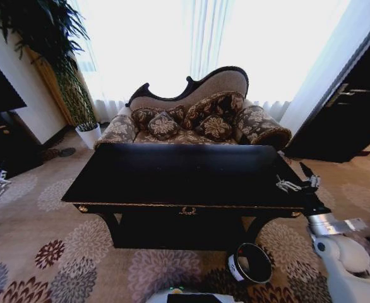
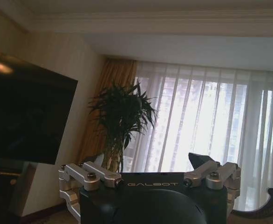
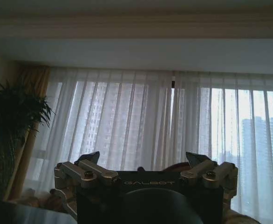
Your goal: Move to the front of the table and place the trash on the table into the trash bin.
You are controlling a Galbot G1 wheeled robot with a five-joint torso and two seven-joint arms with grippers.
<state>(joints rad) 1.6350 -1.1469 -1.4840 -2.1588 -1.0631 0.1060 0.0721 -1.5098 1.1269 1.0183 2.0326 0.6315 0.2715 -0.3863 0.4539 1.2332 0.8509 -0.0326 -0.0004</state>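
Glossy black table [image 1: 172,173] lies beside the spread right gripper [image 3: 143,161], trash bin [image 1: 251,262] below it. Left gripper [image 2: 150,165] spread, moving. Rigid, light bin; grasp its rim.

Head camera down over the table [image 1: 172,173]; both wrist cameras toward shared curtains [image 3: 141,121].

Patterned sofa [image 1: 191,117], floral carpet [image 1: 59,249], bright curtains [image 3: 174,121]
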